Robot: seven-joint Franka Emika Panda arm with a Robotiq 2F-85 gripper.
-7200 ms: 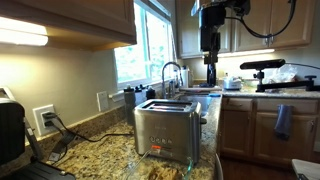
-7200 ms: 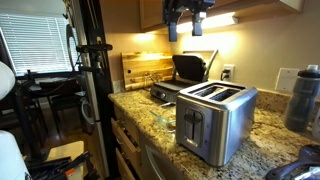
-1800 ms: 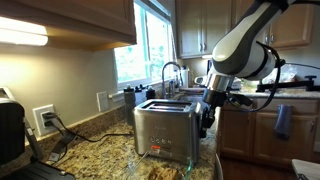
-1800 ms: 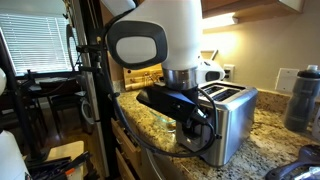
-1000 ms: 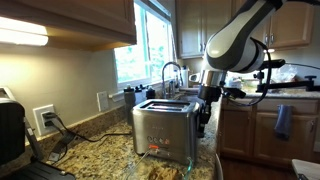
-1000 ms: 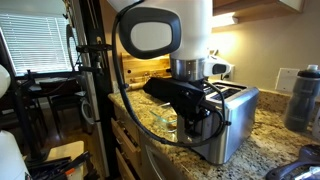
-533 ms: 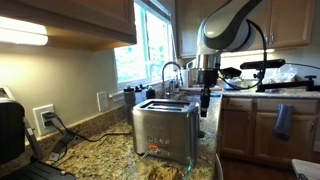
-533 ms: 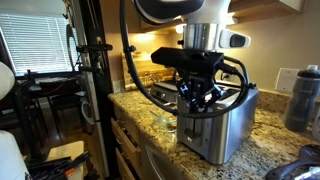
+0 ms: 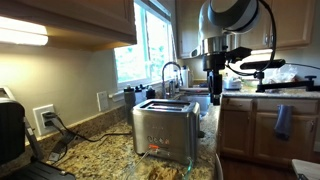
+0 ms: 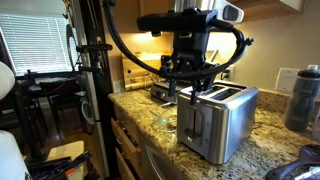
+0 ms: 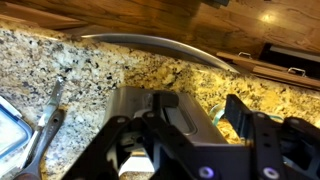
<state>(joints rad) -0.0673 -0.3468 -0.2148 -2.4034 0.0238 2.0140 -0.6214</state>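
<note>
the brushed steel two-slot toaster (image 10: 215, 122) is stood upright near the edge of the speckled granite worktop (image 10: 140, 112), slots kept upward. the tool (image 10: 189, 91) is held just above its end, fingers apart, nothing gripped.

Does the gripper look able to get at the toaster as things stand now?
Probably yes: the gripper hangs just above one end of the toaster, and nothing visible stands between them.
</note>
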